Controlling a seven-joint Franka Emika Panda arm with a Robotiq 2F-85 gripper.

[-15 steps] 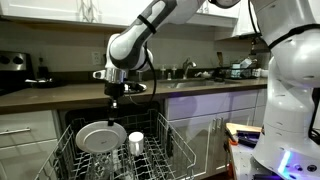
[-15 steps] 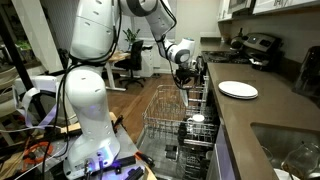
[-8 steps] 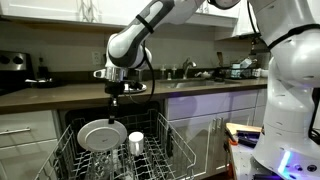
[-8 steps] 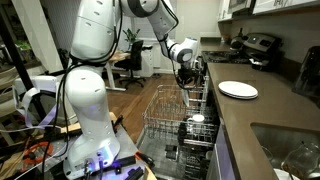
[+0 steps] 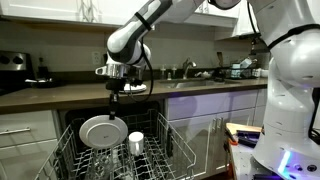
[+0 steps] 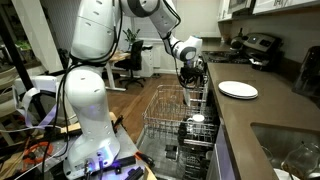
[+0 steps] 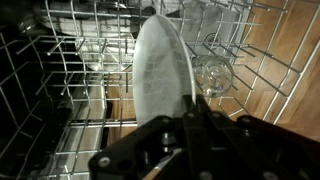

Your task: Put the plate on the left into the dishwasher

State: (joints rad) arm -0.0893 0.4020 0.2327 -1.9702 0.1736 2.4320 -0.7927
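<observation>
White dinner plate (image 5: 103,131) at lower left of the frame in an exterior view, pinched by its upper rim in the hand (image 5: 113,102), jaws drawn narrow onto the rim. Held on edge above the pulled-out wire rack (image 5: 165,150) of the dishwasher (image 5: 75,112), not yet released. Lower edge down at the level of the tines; contact with them not resolvable.

Change over the last second: plate brought from a backward lean to a nearly upright pose, its face now square to the camera and slightly higher in the frame. Wrist rolled to match, best seen at upper centre in an exterior view, hand (image 6: 191,74) now canted over the rack (image 6: 168,112).

Wrist view: plate (image 7: 160,70) running edge-on up the middle of the frame from the hand (image 7: 188,120) at the bottom, rack wires on both sides, cup (image 7: 212,72) just beside it toward frame right.

Reading for the task: orientation for slotting probably complete. Probably left to do: a short descent between two rows of tines, clear of the cup (image 5: 136,142), then release.

Second plate (image 6: 238,90) lying on the countertop (image 6: 262,125) at right of frame, well apart from the hand.
</observation>
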